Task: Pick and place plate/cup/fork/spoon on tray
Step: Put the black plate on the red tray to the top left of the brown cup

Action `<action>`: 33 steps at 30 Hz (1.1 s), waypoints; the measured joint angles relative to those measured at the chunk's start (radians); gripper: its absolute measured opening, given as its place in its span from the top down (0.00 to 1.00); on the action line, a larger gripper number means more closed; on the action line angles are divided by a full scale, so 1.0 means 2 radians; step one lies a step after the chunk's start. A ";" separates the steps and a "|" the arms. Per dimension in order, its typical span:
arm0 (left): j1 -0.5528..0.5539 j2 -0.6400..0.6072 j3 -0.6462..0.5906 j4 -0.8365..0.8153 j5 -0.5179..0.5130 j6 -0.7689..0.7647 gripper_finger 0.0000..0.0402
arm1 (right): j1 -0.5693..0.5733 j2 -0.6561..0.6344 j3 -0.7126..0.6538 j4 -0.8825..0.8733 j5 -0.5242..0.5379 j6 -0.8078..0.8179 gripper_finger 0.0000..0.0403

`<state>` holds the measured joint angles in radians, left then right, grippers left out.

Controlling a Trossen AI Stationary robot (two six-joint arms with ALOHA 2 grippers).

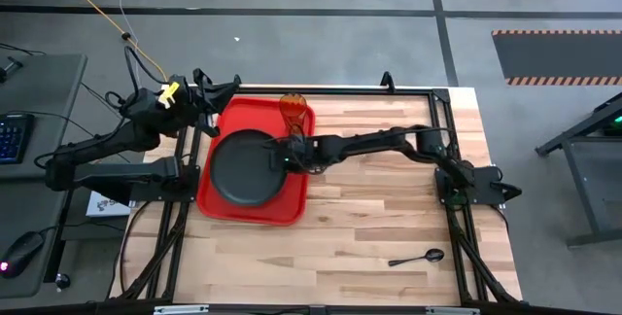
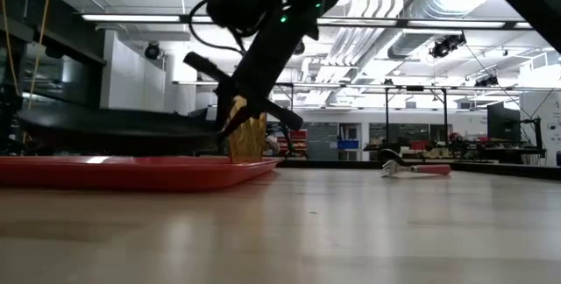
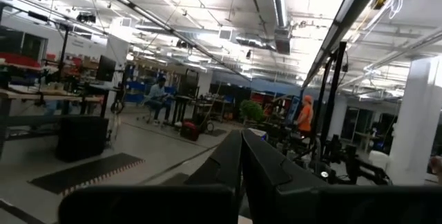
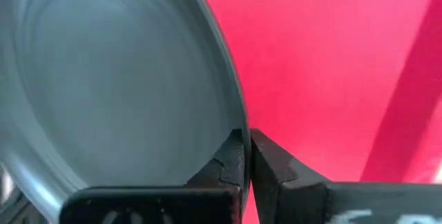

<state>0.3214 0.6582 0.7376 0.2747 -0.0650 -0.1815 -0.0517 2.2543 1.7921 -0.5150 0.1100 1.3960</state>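
The dark plate (image 1: 243,167) lies over the red tray (image 1: 220,208) at the table's left. The amber cup (image 1: 293,111) stands upright in the tray's far right corner, just beyond the plate. My right gripper (image 1: 292,153) reaches from the table's right and is shut on the plate's right rim. The dark spoon (image 1: 418,257) lies on the bare wood near the front right. The fork shows in the low view. My left gripper (image 3: 242,156) is shut and empty by the tray's far left corner, pointing into the room. My right gripper pinches the plate's raised rim (image 4: 233,117) on the plate's right side, one finger inside the plate and one outside. The fingers come from the table's right, slanting down. The plate sits over the tray (image 4: 318,65); I cannot tell whether it is lifted clear.
Bare wood lies between the tray and the table's right edge. Black frame rails (image 1: 457,227) run along the table's left and right sides. In the low view the small metallic fork with a reddish end (image 2: 412,168) shows far off.
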 joint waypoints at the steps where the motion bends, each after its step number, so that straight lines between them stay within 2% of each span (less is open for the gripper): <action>1: 0.000 0.000 0.000 0.000 0.000 -0.001 0.99 | -0.002 0.005 0.007 -0.011 0.003 0.000 1.00; 11: 0.000 0.000 0.000 -0.024 0.016 -0.004 0.99 | -0.018 0.011 0.013 -0.047 0.008 0.011 1.00; 26: 0.000 0.000 0.000 -0.025 0.016 -0.004 0.99 | -0.018 0.011 0.013 -0.043 0.019 0.010 0.99; 29: 0.000 0.000 0.000 -0.025 0.016 -0.004 0.99 | -0.018 0.011 0.013 -0.043 0.019 0.009 0.94; 33: 0.000 0.000 0.000 -0.025 0.016 -0.004 0.99 | -0.018 0.011 0.013 -0.043 0.020 0.005 0.82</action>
<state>0.3214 0.6579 0.7376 0.2249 -0.0330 -0.1888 -0.0872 2.2772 1.8175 -0.6010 0.1501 1.4059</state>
